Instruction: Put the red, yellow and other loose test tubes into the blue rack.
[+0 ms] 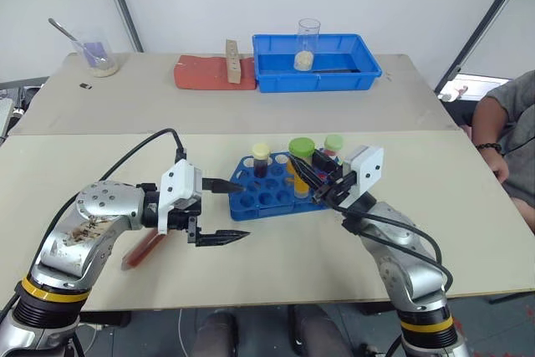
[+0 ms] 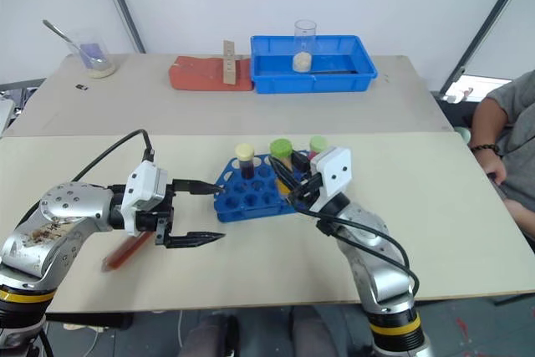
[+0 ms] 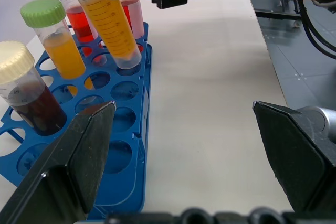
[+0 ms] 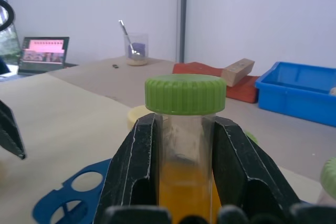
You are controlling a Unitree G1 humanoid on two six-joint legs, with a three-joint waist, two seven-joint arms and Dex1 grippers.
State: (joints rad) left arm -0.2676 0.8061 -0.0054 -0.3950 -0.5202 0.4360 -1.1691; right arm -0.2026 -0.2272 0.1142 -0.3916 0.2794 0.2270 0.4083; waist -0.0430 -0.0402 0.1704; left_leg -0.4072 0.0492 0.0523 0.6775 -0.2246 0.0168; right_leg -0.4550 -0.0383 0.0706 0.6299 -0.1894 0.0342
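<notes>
One tube going in, one waiting on the bench.
Near left, a red tube point(image 1: 144, 250) lies loose under the released left hand point(image 1: 230, 211); the right hand point(image 1: 308, 176), clenched on a yellow tube point(image 3: 111, 27), holds it upright over the rack point(image 1: 259, 199), mid-bench.

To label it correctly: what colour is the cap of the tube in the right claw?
Green cap; clearest in the right wrist view.
</notes>
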